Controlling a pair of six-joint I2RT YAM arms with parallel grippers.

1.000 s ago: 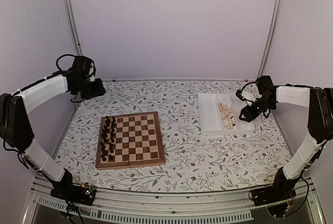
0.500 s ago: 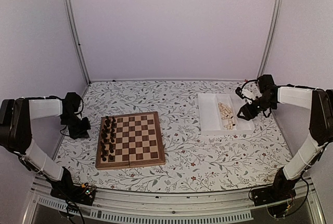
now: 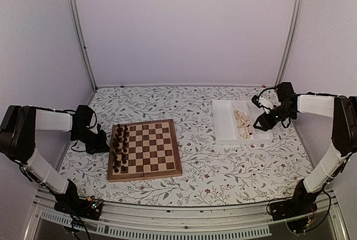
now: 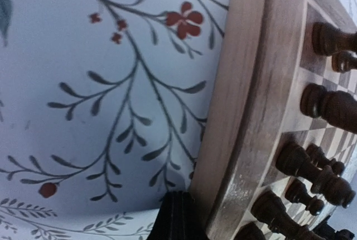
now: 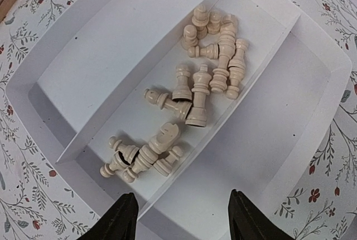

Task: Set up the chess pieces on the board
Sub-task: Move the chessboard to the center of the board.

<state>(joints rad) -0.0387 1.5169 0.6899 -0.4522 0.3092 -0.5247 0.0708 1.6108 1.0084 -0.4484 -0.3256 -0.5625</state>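
I work in a robotics lab cell, not anyone's home. Plain pale walls (image 3: 184,28) box me in at the back and on both sides, with bare aluminium posts (image 3: 78,28) rising at the back corners. My bench (image 3: 223,167) wears a printed cloth of leaves and small red flowers, but its near edge is a slotted metal rail (image 3: 178,220). My left arm's base (image 3: 78,204) and right arm's base (image 3: 293,209) are fixed there, and a black cable (image 3: 262,91) loops loose off my right wrist.
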